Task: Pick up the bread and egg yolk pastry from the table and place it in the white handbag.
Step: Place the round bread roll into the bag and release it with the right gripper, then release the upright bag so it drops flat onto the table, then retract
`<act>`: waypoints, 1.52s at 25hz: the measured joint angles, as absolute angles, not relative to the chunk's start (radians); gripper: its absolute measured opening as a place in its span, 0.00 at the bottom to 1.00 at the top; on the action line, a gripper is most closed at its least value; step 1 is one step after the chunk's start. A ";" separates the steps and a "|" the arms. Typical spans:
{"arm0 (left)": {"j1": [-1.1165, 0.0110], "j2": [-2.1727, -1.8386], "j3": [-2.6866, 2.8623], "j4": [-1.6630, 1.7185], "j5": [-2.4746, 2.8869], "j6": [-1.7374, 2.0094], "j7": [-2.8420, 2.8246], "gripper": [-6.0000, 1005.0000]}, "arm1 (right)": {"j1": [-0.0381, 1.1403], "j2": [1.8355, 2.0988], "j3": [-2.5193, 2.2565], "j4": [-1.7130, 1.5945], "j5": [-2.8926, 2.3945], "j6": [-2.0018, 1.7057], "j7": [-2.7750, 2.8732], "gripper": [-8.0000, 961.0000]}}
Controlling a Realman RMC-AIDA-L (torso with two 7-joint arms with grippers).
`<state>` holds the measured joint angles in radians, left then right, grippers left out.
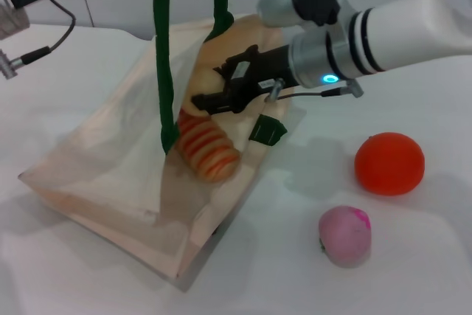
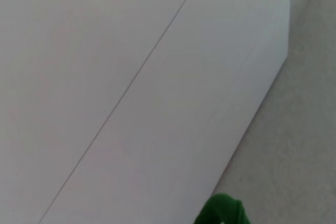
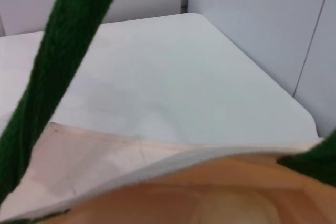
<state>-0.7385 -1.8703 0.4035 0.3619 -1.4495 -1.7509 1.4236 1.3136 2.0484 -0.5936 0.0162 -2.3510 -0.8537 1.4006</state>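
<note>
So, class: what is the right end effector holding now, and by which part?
It cannot be told: the right end effector reaches inside the handbag, above the bread.

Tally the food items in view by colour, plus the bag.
Orange-and-cream striped bread, inside the white handbag: 1
Pale cream egg yolk pastry, in the bag: 1
Orange ball, on the table: 1
Pink ball, on the table: 1
White handbag with green handles: 1
Total: 5

Thin matt cloth handbag [image 1: 110, 175] with woven rope handles [image 1: 163, 57]; ridged, slightly glossy bread [image 1: 209, 149]; smooth matt white table [image 1: 398, 271].
</note>
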 joint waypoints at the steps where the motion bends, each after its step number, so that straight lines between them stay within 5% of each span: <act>1: -0.744 -1.872 0.403 0.362 -1.451 -1.755 1.424 0.14 | 1.320 2.048 -0.593 0.026 -2.350 -0.845 1.392 0.59; 13: -0.726 -1.867 0.394 0.362 -1.457 -1.763 1.423 0.15 | 1.288 2.037 -0.506 0.025 -2.347 -0.944 1.309 0.70; 28: -0.686 -1.865 0.391 0.365 -1.455 -1.705 1.424 0.16 | 0.869 2.023 -0.451 -0.476 -2.161 -1.314 1.468 0.93; 38: -0.636 -1.931 0.340 0.358 -1.465 -1.334 1.574 0.17 | 0.823 2.026 -0.286 -0.477 -2.112 -1.265 1.395 0.93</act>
